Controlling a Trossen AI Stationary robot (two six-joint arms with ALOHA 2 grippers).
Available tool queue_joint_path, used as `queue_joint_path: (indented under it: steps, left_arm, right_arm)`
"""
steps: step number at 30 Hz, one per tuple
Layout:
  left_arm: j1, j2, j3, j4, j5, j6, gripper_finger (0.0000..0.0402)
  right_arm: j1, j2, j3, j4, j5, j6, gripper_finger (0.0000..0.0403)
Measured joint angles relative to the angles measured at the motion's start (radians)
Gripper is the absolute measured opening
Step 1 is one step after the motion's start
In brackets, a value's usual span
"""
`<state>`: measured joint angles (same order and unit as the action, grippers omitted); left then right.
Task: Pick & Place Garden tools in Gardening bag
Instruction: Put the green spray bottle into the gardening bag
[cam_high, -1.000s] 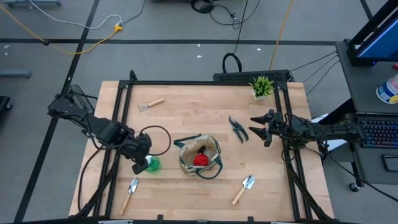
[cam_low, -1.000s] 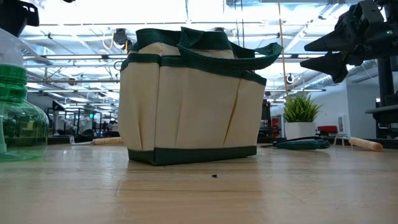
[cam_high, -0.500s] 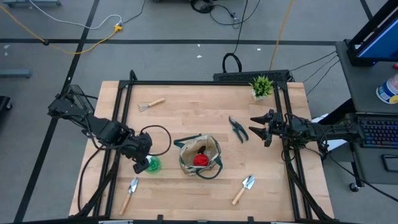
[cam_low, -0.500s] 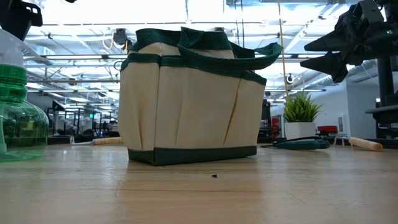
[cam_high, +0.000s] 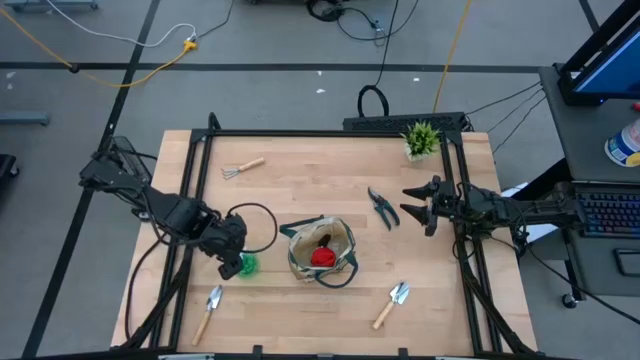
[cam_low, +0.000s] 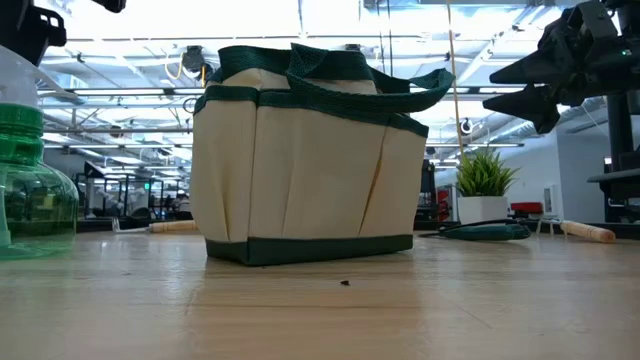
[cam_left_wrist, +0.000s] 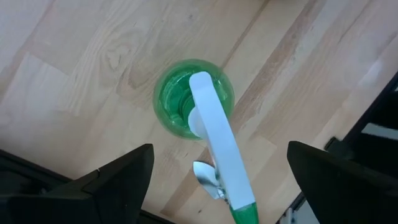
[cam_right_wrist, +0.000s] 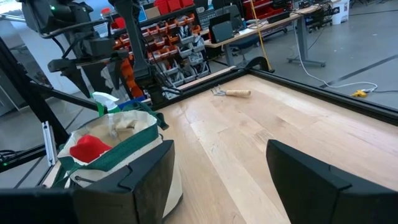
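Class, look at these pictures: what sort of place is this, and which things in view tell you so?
Probably a robotics lab or workshop: a framed wooden worktable, cables across the grey floor, and shelves of red and orange parts bins beyond the table.

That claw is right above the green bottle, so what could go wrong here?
The left claw hangs open over the spray bottle, which stands upright; a crooked grip on its white sprayer might tip it over. The bag is soft and already holds a red glove, so a tall bottle may catch on its rim or handles.
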<state>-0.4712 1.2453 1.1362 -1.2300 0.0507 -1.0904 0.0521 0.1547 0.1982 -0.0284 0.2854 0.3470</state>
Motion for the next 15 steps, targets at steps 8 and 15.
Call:
queue_joint_path:
  steps: [8, 15]
  left_arm:
    - [-0.002, 0.084, 0.000, -0.035, 0.001, 0.042, 0.0372]
    - [-0.002, 0.148, 0.000, -0.109, 0.001, 0.041, 0.0360]
  right_arm:
    - [0.000, 0.000, 0.000, 0.000, 0.000, 0.000, 0.0249]
    - [0.000, 0.000, 0.000, 0.000, 0.000, 0.000, 0.0249]
